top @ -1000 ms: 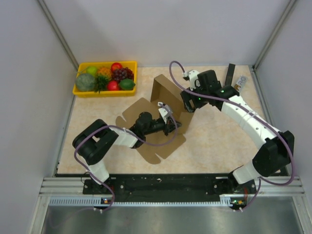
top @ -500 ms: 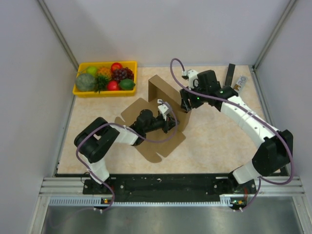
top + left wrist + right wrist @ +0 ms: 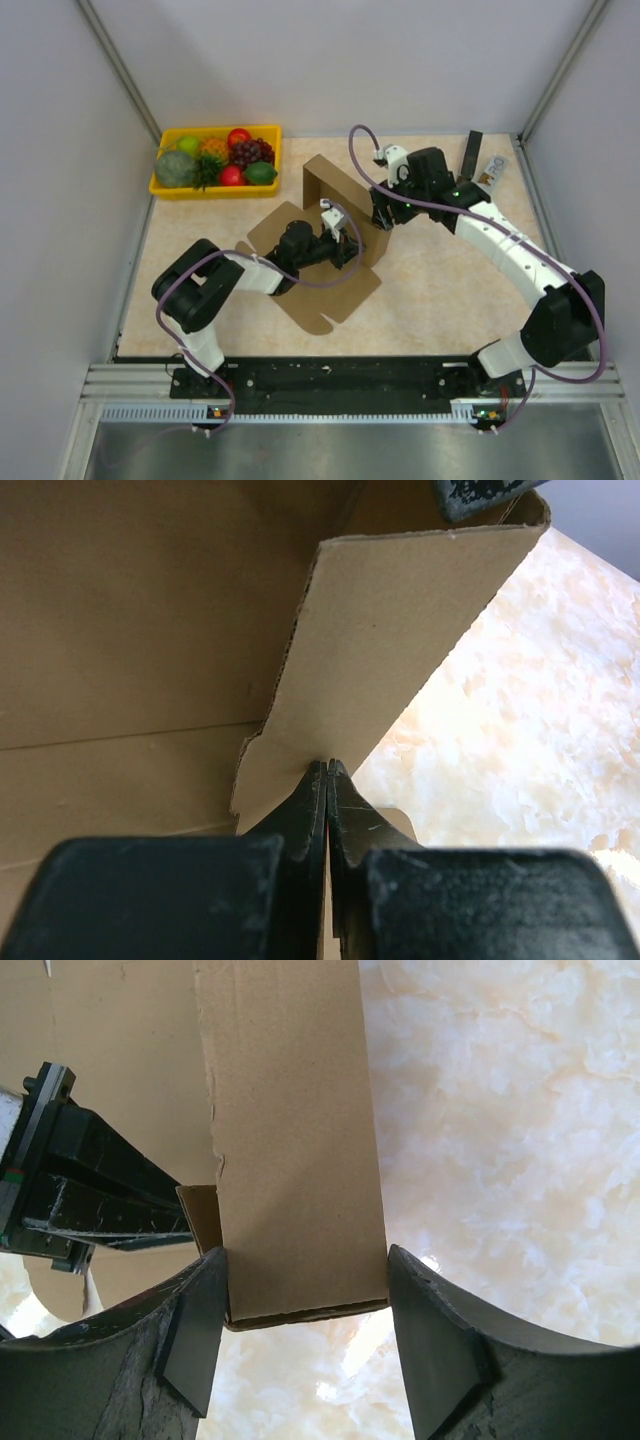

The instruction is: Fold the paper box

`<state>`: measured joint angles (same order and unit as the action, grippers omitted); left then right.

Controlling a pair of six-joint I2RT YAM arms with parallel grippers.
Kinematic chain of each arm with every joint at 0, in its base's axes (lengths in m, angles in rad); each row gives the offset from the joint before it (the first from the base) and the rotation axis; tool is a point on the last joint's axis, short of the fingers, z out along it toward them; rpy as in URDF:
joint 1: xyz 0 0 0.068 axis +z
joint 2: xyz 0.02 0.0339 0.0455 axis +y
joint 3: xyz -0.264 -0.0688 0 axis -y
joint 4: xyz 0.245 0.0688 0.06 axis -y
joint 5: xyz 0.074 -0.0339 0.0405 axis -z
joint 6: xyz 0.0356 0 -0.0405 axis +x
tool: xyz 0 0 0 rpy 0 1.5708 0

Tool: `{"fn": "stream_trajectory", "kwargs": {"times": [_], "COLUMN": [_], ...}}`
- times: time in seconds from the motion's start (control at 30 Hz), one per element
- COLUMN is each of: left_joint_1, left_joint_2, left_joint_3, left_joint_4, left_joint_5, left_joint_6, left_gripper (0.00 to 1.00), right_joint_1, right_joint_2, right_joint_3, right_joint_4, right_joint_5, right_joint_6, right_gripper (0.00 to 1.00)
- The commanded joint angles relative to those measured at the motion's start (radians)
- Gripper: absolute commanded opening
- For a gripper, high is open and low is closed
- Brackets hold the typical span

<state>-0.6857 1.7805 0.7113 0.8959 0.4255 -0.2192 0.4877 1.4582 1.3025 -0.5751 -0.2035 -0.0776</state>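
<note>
The paper box [image 3: 322, 290] sits in the middle of the desk [image 3: 450, 290], between the two arms and well apart from the yellow tray [image 3: 200, 192] of fruit in the far left corner. It is only partly formed. Most of the die-cut sheet lies flat, with its near flaps spread on the surface, while one long panel [image 3: 322, 185] on the far side stands upright. At the right end of that panel a narrow flap [image 3: 290, 1110] is turned round the corner.

The right claw [image 3: 384, 214] has the end of the long upright panel between its fingers, whose inner faces lie against both of the panel's side edges, so it appears gripped across its width. The left claw [image 3: 344, 246] reaches in over the flat sheet from the near left. Its fingers are pressed tight together, with the tips against the lower edge of a raised flap, and nothing shows pinched between them.

As a judgement, the fold is at an early stage: one wall is up and one corner is being shaped. The other walls, the remaining end flaps, any tabs to tuck and the lid are not yet done
</note>
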Motion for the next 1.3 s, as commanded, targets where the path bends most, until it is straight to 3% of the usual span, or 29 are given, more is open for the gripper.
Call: {"fn": "stream_trajectory", "kwargs": {"times": [0.0, 0.37, 0.67, 0.9, 1.27], "left_joint_1": [0.008, 0.012, 0.015, 0.014, 0.015], "left_joint_2": [-0.006, -0.012, -0.013, -0.009, -0.004], "left_joint_3": [0.036, 0.054, 0.063, 0.074, 0.093], "left_joint_4": [0.046, 0.015, 0.021, 0.015, 0.006], "left_joint_5": [-0.010, -0.076, -0.105, -0.160, -0.192], "left_joint_6": [-0.012, -0.048, -0.063, -0.114, -0.158], "left_gripper": [0.02, 0.16, 0.15, 0.15, 0.15], "right_joint_1": [0.014, 0.077, 0.077, 0.066, 0.066], "right_joint_2": [-0.021, -0.007, -0.018, -0.035, -0.111], "right_joint_3": [0.006, 0.023, 0.004, -0.005, -0.158], "right_joint_4": [-0.012, -0.009, -0.003, 0.038, 0.158], "right_joint_5": [0.009, 0.070, 0.130, 0.065, 0.124], "right_joint_6": [-0.010, 0.018, 0.053, 0.215, 0.174], "right_gripper": [0.63, 0.66, 0.73, 0.80, 0.92]}}
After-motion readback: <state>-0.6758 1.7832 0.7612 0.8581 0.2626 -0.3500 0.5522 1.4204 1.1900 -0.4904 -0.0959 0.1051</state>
